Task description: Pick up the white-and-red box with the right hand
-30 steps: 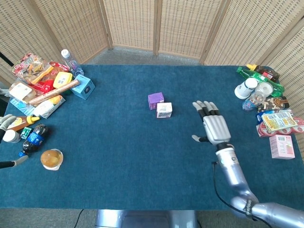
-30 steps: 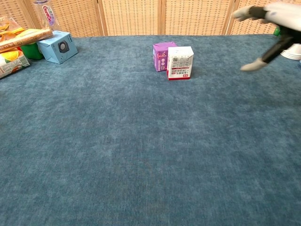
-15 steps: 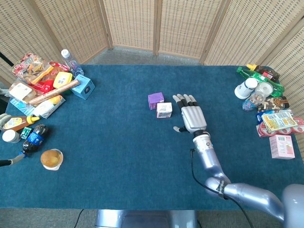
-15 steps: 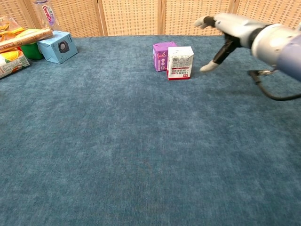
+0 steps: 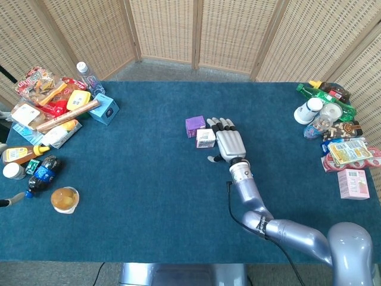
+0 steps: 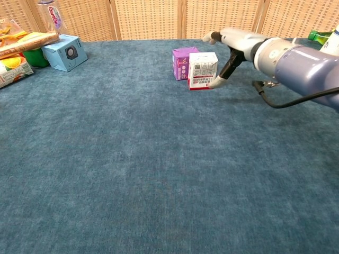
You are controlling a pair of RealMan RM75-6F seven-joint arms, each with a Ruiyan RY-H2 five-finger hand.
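Observation:
The white-and-red box (image 5: 205, 138) (image 6: 203, 70) stands upright mid-table, touching a purple box (image 5: 194, 126) (image 6: 183, 62) behind and to its left. My right hand (image 5: 227, 143) (image 6: 237, 42) is right beside the box on its right, palm down, fingers apart and stretched forward, holding nothing. In the chest view its thumb tip (image 6: 216, 82) reaches the box's lower right corner; whether it touches cannot be told. Of my left hand only a grey fingertip (image 5: 14, 200) shows at the far left edge of the head view.
A pile of snacks, a light blue box (image 5: 104, 109) and bottles (image 5: 41, 171) fill the table's left side, with a jelly cup (image 5: 64, 199) near the front. Cups (image 5: 309, 111), a green bottle (image 5: 326, 95) and a pink box (image 5: 353, 183) crowd the right edge. Wicker screens stand behind.
My right hand has swept left across the table from well to the right and now sits against the white-and-red box's right side. The left hand has drawn back toward the left edge.

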